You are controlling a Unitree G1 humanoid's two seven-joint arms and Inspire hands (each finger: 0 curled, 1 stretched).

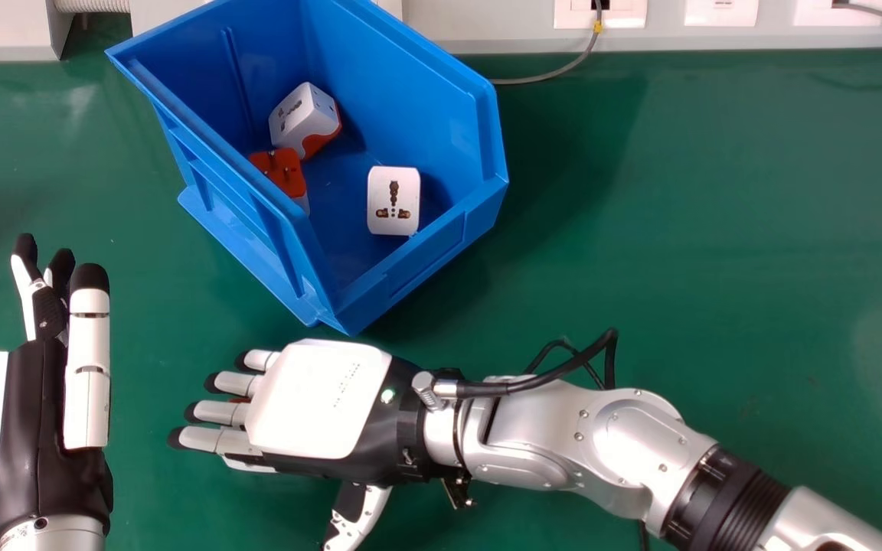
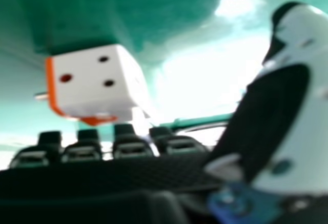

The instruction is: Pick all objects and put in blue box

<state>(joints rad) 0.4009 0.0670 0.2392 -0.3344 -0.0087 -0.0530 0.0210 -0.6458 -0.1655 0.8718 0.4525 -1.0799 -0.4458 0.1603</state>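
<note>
Box in head view: big blue one (image 1: 410,264), sitting at an angle on the green table (image 1: 701,229), and it's got three plug adapters in it.
Back adapter: white and orange guy (image 1: 307,122), tipped over on its side toward the back of the box.
Orange adapter: pin face up (image 1: 280,172), right by the box's left wall, which hides part of it.
White adapter: socket face up (image 1: 393,200), closer to the front and apart from the other two.
Right hand: palm down (image 1: 315,402) on the near side of the box, outside it, fingers pretty much straight, so I'd call it open. There's an orange sliver (image 1: 238,399) peeking out between the fingers.
Left hand: off to the left of the box (image 1: 47,398), fingers straight up and open, nothing in it.
Loose adapter in right hand view: white with orange trim (image 2: 92,83), on the green table near the fingertips, not in the box. Can't tell if they're touching it, but nothing is curled around it.
Thumb: held out to the side (image 2: 287,106), away from the adapter.
</note>
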